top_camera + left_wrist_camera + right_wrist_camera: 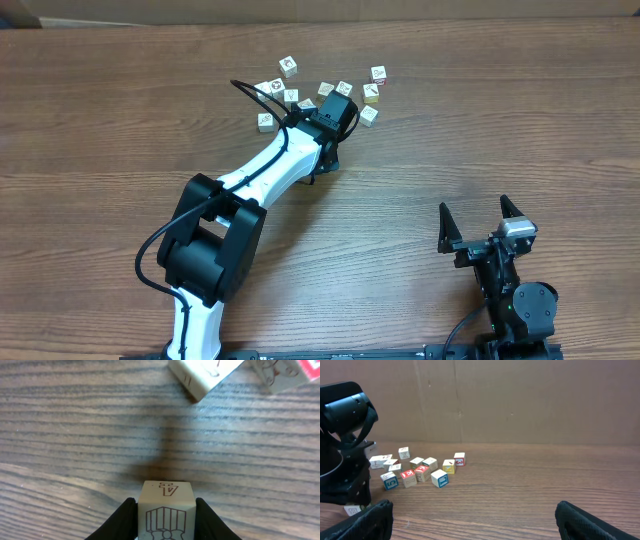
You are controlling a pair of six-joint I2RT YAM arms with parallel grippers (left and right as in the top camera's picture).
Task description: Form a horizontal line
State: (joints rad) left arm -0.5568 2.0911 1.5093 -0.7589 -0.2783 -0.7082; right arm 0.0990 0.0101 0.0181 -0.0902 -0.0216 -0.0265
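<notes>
Pale cream wooden picture cube [166, 491] sits pinched in left claw [165, 516]; right claw [476, 214] wide, empty. Advise: set it square, flush beside loose cubes [200, 377] ahead.

Digit "4", drawn in outline and seen upside down, on the top face of the nearest cube [166, 510] in the left wrist view; a line drawing on its front face. Two short strokes like "11" on the side of the cream cube [200, 375] at the top edge, not surely readable. In the right wrist view, dark marks on a blue-edged cube [390, 480] and a red-faced cube [408, 477], too small to read. Overhead, only tiny unreadable pictures on the scattered cubes [288, 66].
</notes>
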